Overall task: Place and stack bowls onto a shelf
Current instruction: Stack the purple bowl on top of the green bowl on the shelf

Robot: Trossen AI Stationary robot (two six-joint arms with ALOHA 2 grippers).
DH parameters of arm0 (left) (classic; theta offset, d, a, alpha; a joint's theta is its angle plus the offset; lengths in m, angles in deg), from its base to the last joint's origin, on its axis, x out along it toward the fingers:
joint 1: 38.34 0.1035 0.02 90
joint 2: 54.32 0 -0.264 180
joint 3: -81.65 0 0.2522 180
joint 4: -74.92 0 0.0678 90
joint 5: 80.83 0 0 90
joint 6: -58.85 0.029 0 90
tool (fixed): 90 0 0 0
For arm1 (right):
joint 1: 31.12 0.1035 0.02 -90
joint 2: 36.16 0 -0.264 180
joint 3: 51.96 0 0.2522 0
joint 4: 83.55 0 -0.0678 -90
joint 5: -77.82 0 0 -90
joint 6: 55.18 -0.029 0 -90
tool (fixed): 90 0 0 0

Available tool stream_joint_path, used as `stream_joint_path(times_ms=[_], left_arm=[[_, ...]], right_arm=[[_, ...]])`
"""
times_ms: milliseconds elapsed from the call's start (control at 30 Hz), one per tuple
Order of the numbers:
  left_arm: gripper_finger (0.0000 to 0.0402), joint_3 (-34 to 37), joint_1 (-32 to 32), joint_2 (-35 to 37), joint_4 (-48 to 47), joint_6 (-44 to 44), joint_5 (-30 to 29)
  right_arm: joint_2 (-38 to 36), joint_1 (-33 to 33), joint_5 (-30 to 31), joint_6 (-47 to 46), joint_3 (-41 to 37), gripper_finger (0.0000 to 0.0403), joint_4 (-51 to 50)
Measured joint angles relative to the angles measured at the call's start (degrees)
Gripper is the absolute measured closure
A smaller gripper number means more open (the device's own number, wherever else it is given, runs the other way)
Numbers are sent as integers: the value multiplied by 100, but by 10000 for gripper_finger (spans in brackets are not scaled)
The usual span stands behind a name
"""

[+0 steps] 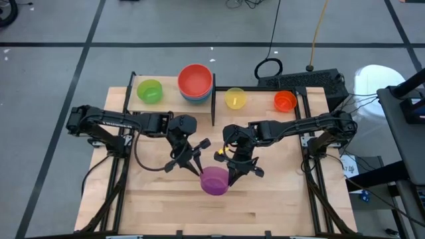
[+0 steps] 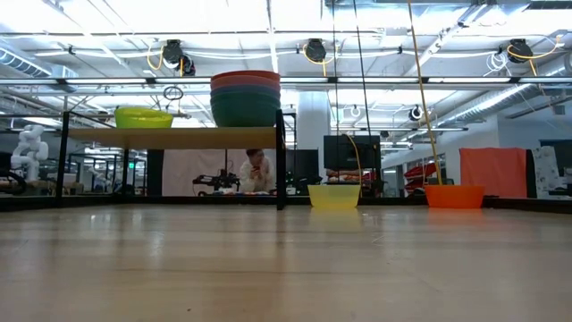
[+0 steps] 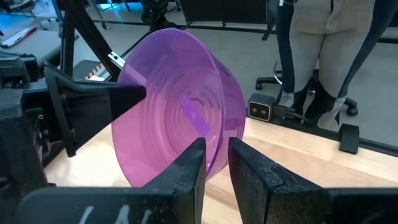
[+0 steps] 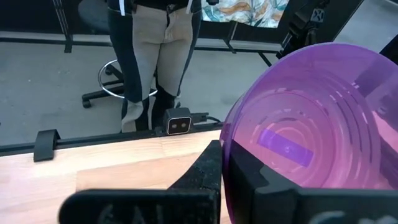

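The purple bowl [image 1: 214, 180] is up off the table near the front middle, tipped on its side, and both my grippers are on it. My right gripper [image 1: 234, 174] has its fingers closed down thin on the rim, one inside and one outside. My left gripper [image 1: 197, 166] is at the opposite side, fingers nearly shut with just a narrow gap; from my left wrist the rim seems to sit in that gap, though I can't swear it's actually pinched. So I'd call this a mid-air handover.

The shelf [image 1: 170, 99] at the back left already carries the green bowl [image 1: 149, 90] at its left end and a stack of bigger ones, red bowl [image 1: 195, 79] on top, hard against the black upright bar [image 1: 213, 103]. The yellow bowl [image 1: 235, 97] and orange bowl [image 1: 285, 101] wait on the table past that bar.

Next move, I reckon: 1 gripper lets go cleanly, the other levels the bowl and carries it back to the shelf. Purple is small, so nesting with green looks sensible. Open plank shows between green and the stack. Things to clear: the shelf's front edge, the tall stack and the bar.
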Motion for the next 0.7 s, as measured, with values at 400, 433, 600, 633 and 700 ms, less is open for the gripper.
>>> stream_joint_path(times_ms=[400,433,600,633,700], left_arm=[[347,125,2,-7,134,115,4],[357,125,2,-7,138,156,4],[393,127,0,-7,242,139,29],[393,127,0,-7,263,93,33],[396,127,2,-7,268,18,33]], right_arm=[[0,0,-4,0,0,403,-62],[-2,0,-4,0,0,403,-62],[-1,2,-44,26,0,403,-52],[-1,2,-44,26,0,403,-46],[-2,2,-44,16,0,403,-45]])
